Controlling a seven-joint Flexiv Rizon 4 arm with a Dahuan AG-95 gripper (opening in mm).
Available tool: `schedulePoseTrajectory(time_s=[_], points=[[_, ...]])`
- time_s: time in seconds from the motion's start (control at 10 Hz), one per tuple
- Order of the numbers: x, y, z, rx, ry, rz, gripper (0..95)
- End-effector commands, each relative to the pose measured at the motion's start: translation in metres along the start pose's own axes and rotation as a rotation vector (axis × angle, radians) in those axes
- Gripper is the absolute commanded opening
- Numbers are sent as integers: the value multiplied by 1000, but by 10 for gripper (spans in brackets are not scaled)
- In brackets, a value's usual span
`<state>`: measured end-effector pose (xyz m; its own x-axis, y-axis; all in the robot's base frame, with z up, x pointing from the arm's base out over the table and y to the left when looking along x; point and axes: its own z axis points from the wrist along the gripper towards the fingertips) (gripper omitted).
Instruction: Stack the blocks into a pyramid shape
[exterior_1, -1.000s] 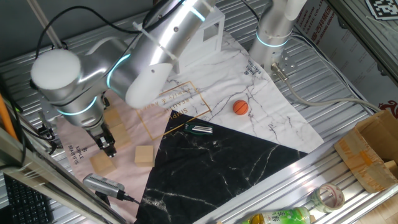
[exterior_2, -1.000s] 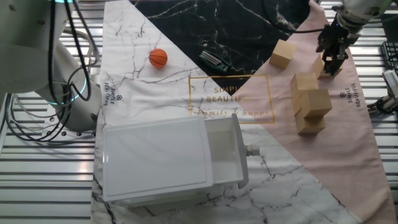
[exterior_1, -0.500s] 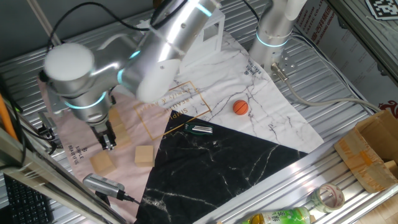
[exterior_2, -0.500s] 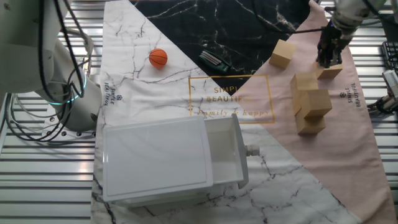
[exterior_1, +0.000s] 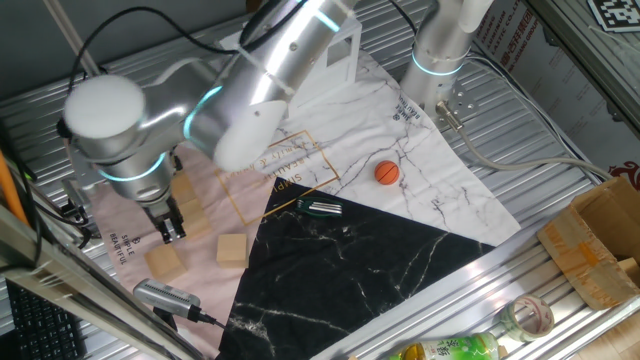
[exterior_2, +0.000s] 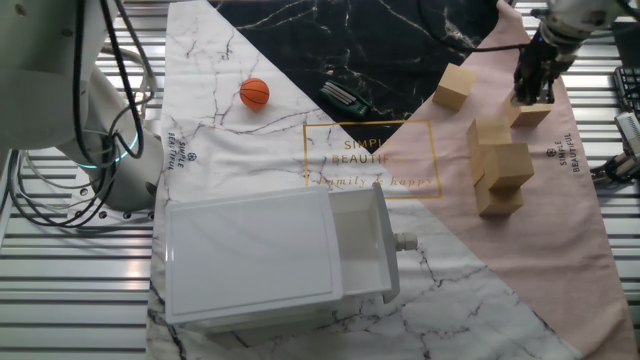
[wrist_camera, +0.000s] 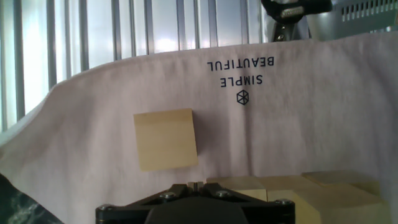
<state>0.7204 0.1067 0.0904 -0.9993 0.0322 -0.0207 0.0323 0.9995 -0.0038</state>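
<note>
One fixed view: gripper (exterior_1: 172, 228) hung over pink cloth (exterior_1: 120, 225), two loose wooden blocks (exterior_1: 232, 249) nearby, other fixed view: gripper just above a block (exterior_2: 528, 112), stacked cluster (exterior_2: 503, 172) beside, hand view: lone block (wrist_camera: 165, 139) ahead, jaw opening couldn't be told.

Gripper (exterior_2: 531, 92) just above a lone block (exterior_2: 529, 113), block cluster (exterior_2: 499, 165) nearby.

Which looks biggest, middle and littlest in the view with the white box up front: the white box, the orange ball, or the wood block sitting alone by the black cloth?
1. White box, by far the largest, though nearest the camera.
2. Lone wood block.
3. Orange ball, slightly smaller than the block.
</note>
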Motion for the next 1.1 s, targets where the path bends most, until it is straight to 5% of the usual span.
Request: schedulePoseTrajectory(time_s=[0.1, 0.2, 1.1], points=[[4, -1, -1, -5, -30, 6, 190], [4, -1, -1, -10, -28, -2, 570], [4, -1, -1, -41, -32, -26, 570]])
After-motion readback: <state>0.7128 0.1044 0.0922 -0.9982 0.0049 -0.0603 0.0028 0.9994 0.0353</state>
